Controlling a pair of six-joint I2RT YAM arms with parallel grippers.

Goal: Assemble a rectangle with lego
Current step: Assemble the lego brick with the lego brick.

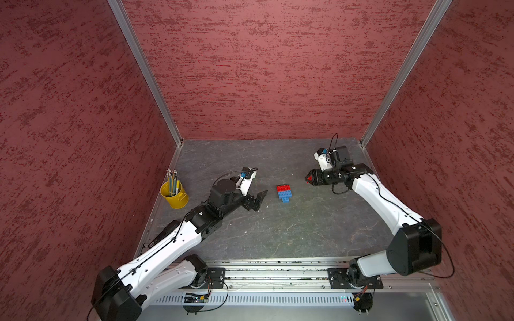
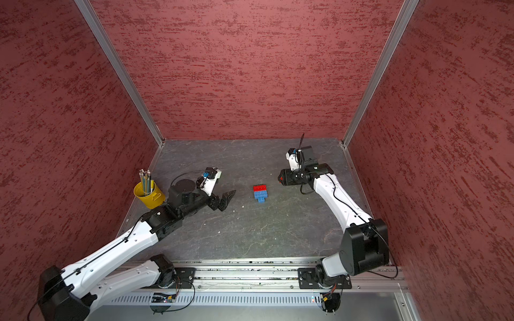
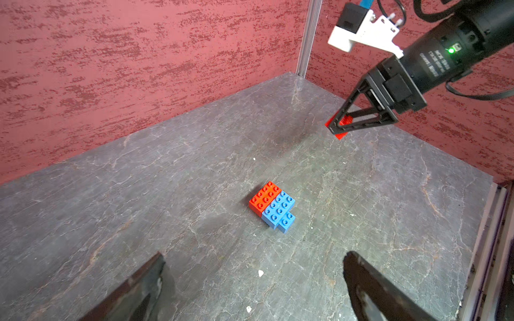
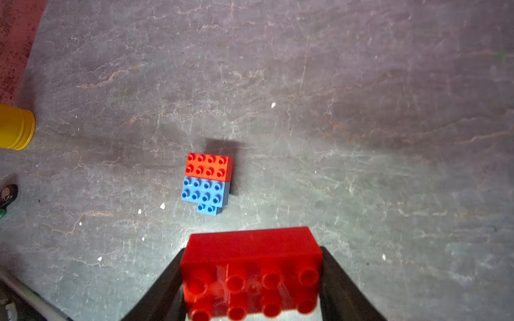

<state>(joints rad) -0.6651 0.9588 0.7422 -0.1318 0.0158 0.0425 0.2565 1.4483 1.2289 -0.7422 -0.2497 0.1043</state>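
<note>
My left gripper [image 1: 259, 200] hangs over the dark grey, stone-patterned tabletop [image 1: 278, 236], jaws spread wide with nothing between them. Out past my left arm, near the left wall, a yellow metal cup [image 1: 175, 198] stands upright with pencils [image 1: 173, 179] in it. To the right of my left fingertips, near the table's middle, lies the flat studded block of joined plastic bricks [image 3: 274, 205]. It has a red stripe on the far side, a blue stripe tight against it, and a short blue stub showing two studs on the near edge. Farther back on the right, my right gripper [image 1: 308, 177] is raised off the table, well apart from the block. It is clamped on a red studded plastic brick [image 4: 250, 250] by its short ends.
</note>
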